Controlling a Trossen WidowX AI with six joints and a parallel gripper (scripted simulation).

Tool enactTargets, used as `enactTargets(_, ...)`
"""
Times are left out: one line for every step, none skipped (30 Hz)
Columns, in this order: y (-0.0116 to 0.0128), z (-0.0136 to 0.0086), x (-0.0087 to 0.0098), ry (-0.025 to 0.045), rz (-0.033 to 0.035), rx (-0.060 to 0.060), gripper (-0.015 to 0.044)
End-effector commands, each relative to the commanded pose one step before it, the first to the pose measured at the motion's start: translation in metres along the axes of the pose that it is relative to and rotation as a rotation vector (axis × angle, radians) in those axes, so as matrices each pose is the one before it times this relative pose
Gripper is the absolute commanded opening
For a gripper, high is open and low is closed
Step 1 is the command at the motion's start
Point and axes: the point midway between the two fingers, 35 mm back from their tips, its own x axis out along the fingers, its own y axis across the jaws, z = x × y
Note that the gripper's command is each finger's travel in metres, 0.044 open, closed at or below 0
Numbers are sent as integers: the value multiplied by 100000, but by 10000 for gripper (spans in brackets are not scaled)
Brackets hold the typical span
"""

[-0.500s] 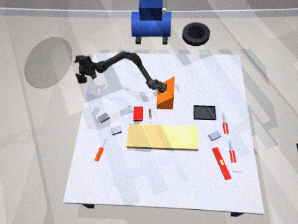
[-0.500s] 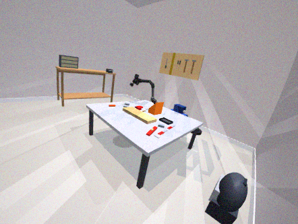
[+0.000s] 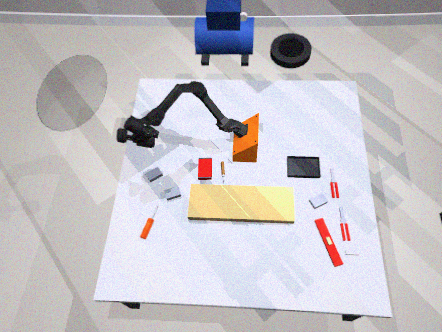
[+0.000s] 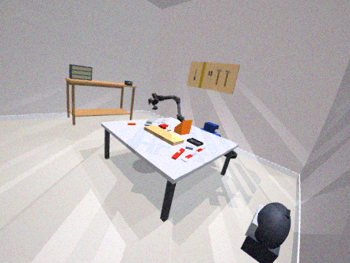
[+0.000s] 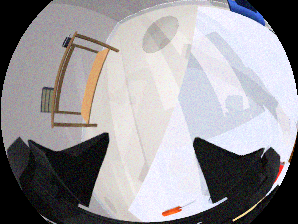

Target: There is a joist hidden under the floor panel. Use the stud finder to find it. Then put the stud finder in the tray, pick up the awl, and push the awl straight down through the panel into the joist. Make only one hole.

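Observation:
A red box (image 3: 205,168) (image 4: 163,126), seemingly the stud finder, lies on the table behind the panel's left part. The awl (image 3: 223,167), small with a tan handle, lies just right of it, its tip toward the panel. The pale yellow floor panel (image 3: 241,204) (image 4: 160,133) lies mid-table; no hole can be made out at this size. The black tray (image 3: 303,167) (image 4: 195,142) is behind and right of the panel, with nothing visible in it. My gripper (image 3: 136,138) (image 4: 153,104) (image 5: 153,140) is open and empty, raised over the table's left edge, far from the red box and awl.
An orange wedge (image 3: 247,142) (image 4: 184,127) supports the arm's base. Grey blocks (image 3: 153,174) and an orange screwdriver (image 3: 147,228) (image 5: 171,211) lie at left. A red level (image 3: 328,242) (image 4: 178,154), red-handled tools (image 3: 334,189) and a light grey block (image 3: 318,201) lie at right.

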Motion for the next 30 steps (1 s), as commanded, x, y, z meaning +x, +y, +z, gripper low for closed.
enactTargets(-4130, -4354, -1042, 13477, -6359, -38655, 440)
enactTargets(-764, -1562, -150, 3875, -1301, -11061, 440)
enactTargets(-643, -1602, -141, 3891, -1045, -11103, 440)
enactTargets(-521, -1631, -131, 3886, -796, -11144, 440)
enactTargets(-400, -1649, -120, 3861, -559, -11186, 440)
enactTargets(-287, -1738, -130, 3991, -289, -11707, 440)
enactTargets(-160, -1759, -119, 3976, -57, -11920, 440)
enactTargets(-31, -1745, -106, 3888, 161, -11966, 440)
enactTargets(93, -1720, -92, 3788, 360, -12011, 440)
enactTargets(212, -1686, -77, 3679, 539, -12053, 440)
enactTargets(325, -1642, -63, 3563, 697, -12093, 440)
enactTargets(430, -1591, -48, 3444, 834, -12129, 440)
enactTargets(529, -1532, -33, 3324, 952, -12162, 440)
enactTargets(619, -1467, -18, 3207, 1051, -12192, 440)
enactTargets(692, -1396, 6, 3136, 1108, -12217, 440)
enactTargets(820, -1455, 39, 3434, 1260, -13484, 440)
enactTargets(950, -1447, 59, 3529, 1424, -14315, 440)
enactTargets(1025, -1341, 78, 3428, 1498, -14322, 440)
enactTargets(1088, -1233, 97, 3343, 1562, -14321, 440)
enactTargets(1134, -1120, 114, 3263, 1611, -14245, 440)
enactTargets(937, -798, 107, 2552, 1316, -11275, 440)
enactTargets(581, -434, 73, 1521, 806, -6757, 440)
enactTargets(198, -135, 26, 506, 272, -2251, 440)
enactTargets(0, 0, 0, 0, 0, 0, 440)
enactTargets(0, 0, 0, 0, 0, 0, 440)
enactTargets(0, 0, 0, 0, 0, 0, 440)
enactTargets(0, 0, 0, 0, 0, 0, 440)
enactTargets(0, 0, 0, 0, 0, 0, 440)
enactTargets(0, 0, 0, 0, 0, 0, 440)
enactTargets(0, 0, 0, 0, 0, 0, 440)
